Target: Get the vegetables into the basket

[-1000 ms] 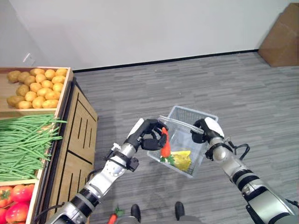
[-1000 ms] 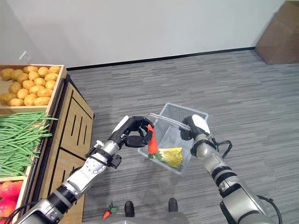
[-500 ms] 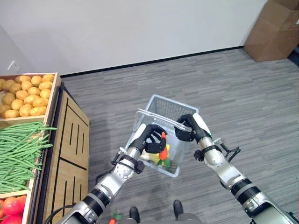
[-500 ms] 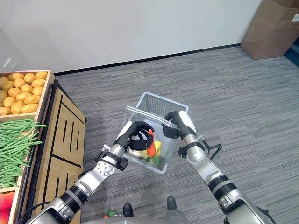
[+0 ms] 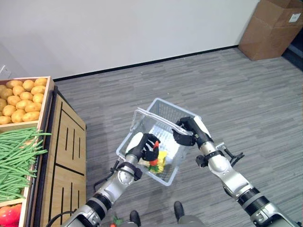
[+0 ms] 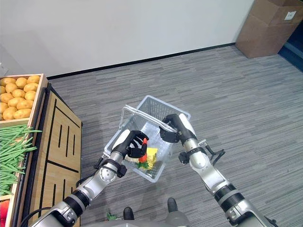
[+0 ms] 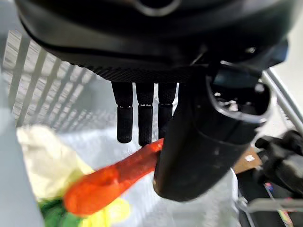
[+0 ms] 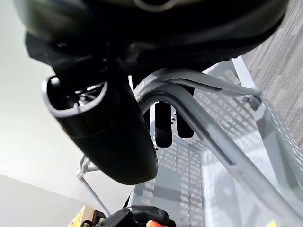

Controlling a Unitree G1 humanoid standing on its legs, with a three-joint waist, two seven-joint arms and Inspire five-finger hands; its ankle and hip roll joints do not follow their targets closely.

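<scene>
The right hand (image 5: 188,133) is curled round the handle (image 8: 199,125) of the basket (image 6: 176,111) and holds it up off the grey floor (image 5: 227,90); the wrist view shows the metal bar passing between thumb and fingers. The left hand (image 5: 144,146) reaches inside the basket and pinches an orange carrot (image 7: 111,180) between thumb and fingers — the root points up, its green top (image 7: 57,216) lowest. Just under the carrot, on the basket's bottom, lies a yellow vegetable (image 5: 162,159) with something pale (image 7: 45,158) beside it; what these are cannot be told. To the robot's left stands a wooden stall (image 5: 66,142) with potatoes (image 5: 19,101) in the far crate, green beans (image 5: 19,156) in the middle one and tomatoes (image 5: 8,215) nearest. A cardboard box (image 5: 267,26) sits against the wall at the far right — well apart from the basket.
</scene>
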